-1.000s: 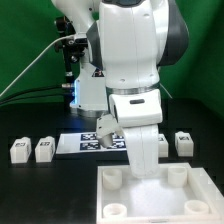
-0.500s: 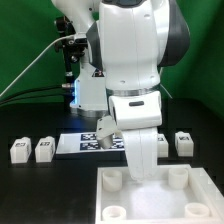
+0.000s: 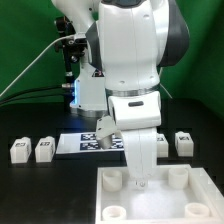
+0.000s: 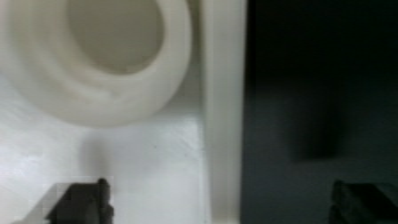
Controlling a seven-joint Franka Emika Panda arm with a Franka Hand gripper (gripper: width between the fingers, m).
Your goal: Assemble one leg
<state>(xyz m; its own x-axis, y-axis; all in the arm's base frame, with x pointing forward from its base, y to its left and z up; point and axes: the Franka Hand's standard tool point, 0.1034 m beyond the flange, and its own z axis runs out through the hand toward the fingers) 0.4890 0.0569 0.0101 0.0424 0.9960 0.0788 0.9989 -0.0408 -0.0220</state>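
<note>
My gripper [image 3: 140, 182] is down at the far rim of the large white tray-like part [image 3: 160, 200], between its two far corner sockets. In the wrist view my gripper [image 4: 222, 205] is open: one dark fingertip [image 4: 80, 203] is over the white part, the other is over the black table, and the part's edge [image 4: 221, 120] runs between them. A round socket [image 4: 107, 50] shows close by. Two white tagged legs [image 3: 20, 150] [image 3: 44, 149] stand at the exterior view's left. One more leg [image 3: 183, 143] stands at the right. The gripper holds nothing.
The marker board [image 3: 85, 142] lies flat behind the gripper, in front of the robot's base. Another small white tagged block [image 3: 163, 146] sits right of my gripper in the exterior view, partly hidden. A green backdrop closes the back. The table is black.
My gripper has opened at the white tray-like part's far rim. The legs have not moved, but the part has shifted slightly toward the exterior camera.
</note>
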